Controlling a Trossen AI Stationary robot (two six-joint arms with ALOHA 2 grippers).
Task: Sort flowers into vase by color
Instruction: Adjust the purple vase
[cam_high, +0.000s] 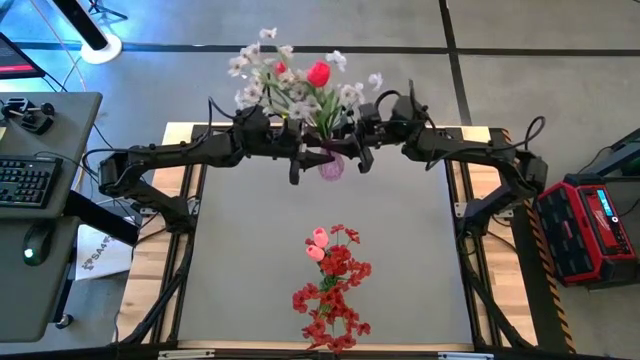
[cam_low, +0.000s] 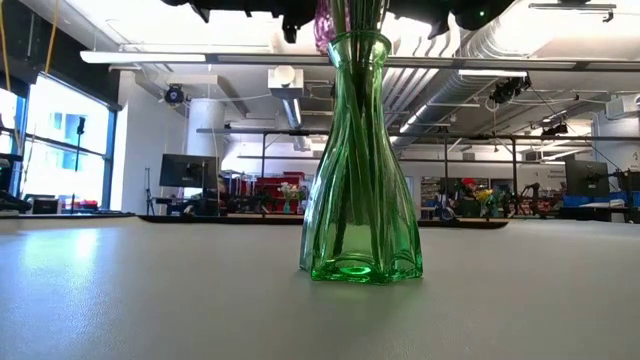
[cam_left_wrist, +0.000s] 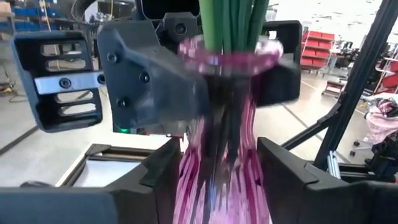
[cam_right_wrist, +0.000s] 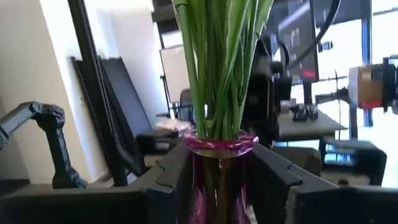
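Note:
A pink-purple glass vase (cam_high: 331, 167) hangs over the table's far middle, above the tabletop, with both grippers shut on it. It holds white sprays (cam_high: 268, 78) and a red bud (cam_high: 318, 72) on green stems (cam_right_wrist: 217, 74). My left gripper (cam_high: 300, 160) comes from the left and my right gripper (cam_high: 362, 155) from the right. Nearer the front edge a green glass vase (cam_low: 360, 170) stands on its base and holds red blossom clusters (cam_high: 335, 295) and pink buds (cam_high: 318, 245). My left gripper has the pink vase's flaring body just below the neck (cam_left_wrist: 189, 168) between its two fingers (cam_left_wrist: 155, 177), level, from the table's left. The vase stands upright, clear of the table. My right gripper has the vase's neck under the rim (cam_right_wrist: 198, 171) between its two fingers (cam_right_wrist: 171, 177), about level, from the table's right. The fingers lie flush against the glass on both sides.
The two arms meet over the far middle of the grey tabletop (cam_high: 250, 260). A desk with a keyboard (cam_high: 25, 180) stands beyond the left edge. A red case (cam_high: 595, 225) sits beyond the right edge.

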